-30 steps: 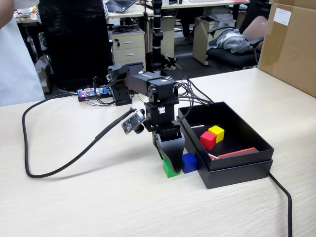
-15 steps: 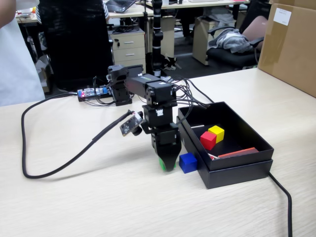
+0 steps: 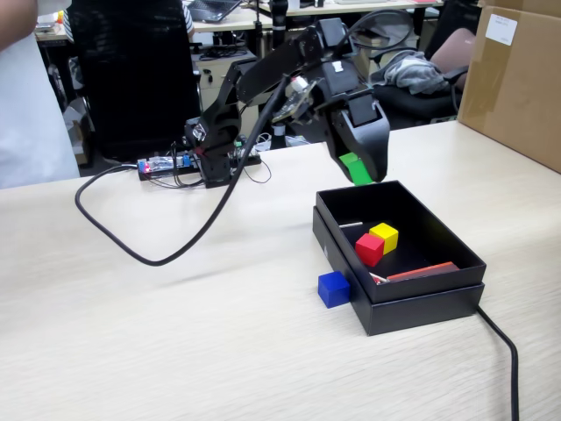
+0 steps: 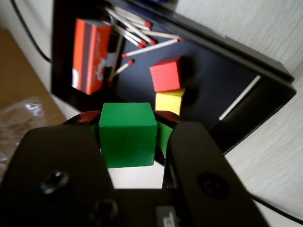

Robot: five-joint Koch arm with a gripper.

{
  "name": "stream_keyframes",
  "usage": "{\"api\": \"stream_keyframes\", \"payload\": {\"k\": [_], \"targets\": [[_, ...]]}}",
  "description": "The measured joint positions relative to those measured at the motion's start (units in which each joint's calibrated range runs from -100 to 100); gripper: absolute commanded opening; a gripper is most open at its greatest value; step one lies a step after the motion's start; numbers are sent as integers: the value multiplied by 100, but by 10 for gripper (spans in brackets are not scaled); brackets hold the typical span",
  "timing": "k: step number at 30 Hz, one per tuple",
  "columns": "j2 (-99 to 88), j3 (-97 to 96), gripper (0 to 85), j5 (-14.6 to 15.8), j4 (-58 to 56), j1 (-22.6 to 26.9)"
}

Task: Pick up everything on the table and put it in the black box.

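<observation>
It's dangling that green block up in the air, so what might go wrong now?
The tool holds the green cube above the far rim of the black box. Released from there, it might clip the rim and bounce out. Dropped further in, it could hit the red cube and yellow cube or the loose matches.

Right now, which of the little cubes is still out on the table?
The blue cube, beside the black box. Red and yellow lie inside; the gripper holds green.
</observation>
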Motion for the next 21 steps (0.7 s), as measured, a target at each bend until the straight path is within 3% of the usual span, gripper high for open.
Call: {"api": "stream_keyframes", "payload": {"k": [13, 17, 21], "targets": [[1773, -18, 94, 220, 0, 244], [1929, -9, 138, 239, 0, 244], [2058, -9, 274, 244, 0, 244]]}}
